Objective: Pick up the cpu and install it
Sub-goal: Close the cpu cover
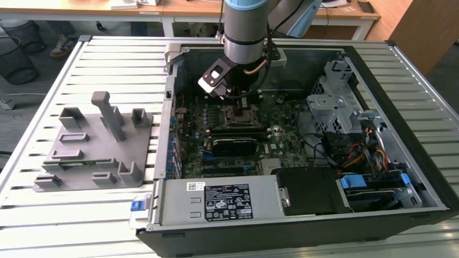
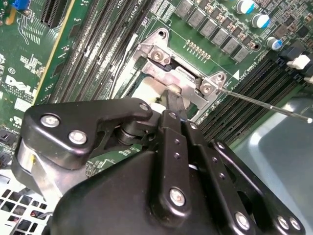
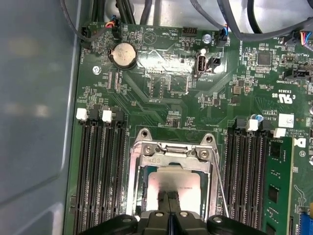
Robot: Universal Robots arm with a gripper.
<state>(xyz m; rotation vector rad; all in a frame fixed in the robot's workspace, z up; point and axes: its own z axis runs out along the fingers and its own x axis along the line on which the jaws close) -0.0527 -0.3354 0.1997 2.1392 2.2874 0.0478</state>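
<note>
- The pincer (image 3: 168,205) has its fingers clenched together, tips at the silvery top of the cpu (image 3: 188,183), which lies flat inside the metal socket frame (image 3: 146,152).
- Memory slots (image 3: 100,171) flank the frame on both sides, and a coin battery (image 3: 123,54) sits farther along the board.
- The open computer case (image 1: 287,239) holds the board, cables (image 1: 358,156) and a metal box (image 1: 179,207) with a printed label (image 1: 228,202).
- Beside the case, at the exterior view's left, a grey fixture (image 1: 93,156) stands on the slatted bench (image 1: 72,226).

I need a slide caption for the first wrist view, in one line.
The gripper, jaws together, poised over the cpu lying inside the motherboard's socket frame.
</note>
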